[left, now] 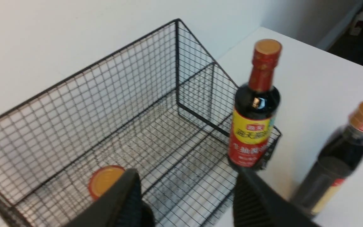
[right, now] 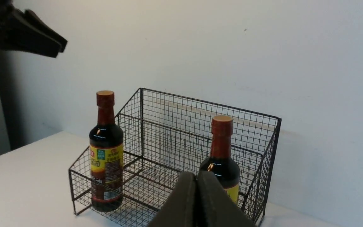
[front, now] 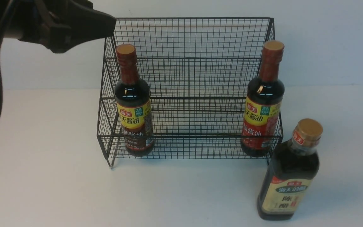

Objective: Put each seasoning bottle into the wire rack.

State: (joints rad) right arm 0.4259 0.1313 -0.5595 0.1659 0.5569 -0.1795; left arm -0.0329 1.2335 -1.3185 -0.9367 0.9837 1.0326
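White table [front: 43, 189]: vinegar bottle [front: 290, 176] (陈醋 label) outside rack [front: 191, 47]; left gripper [left: 187, 172] agape, right gripper [right: 196, 175] closed.

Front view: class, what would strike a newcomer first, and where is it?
A black wire rack fills the middle, with the left slim bottle and the right slim bottle upright at the ends of its lower tier. The broader cream-labelled bottle stands outside it, on the table by its front right corner.
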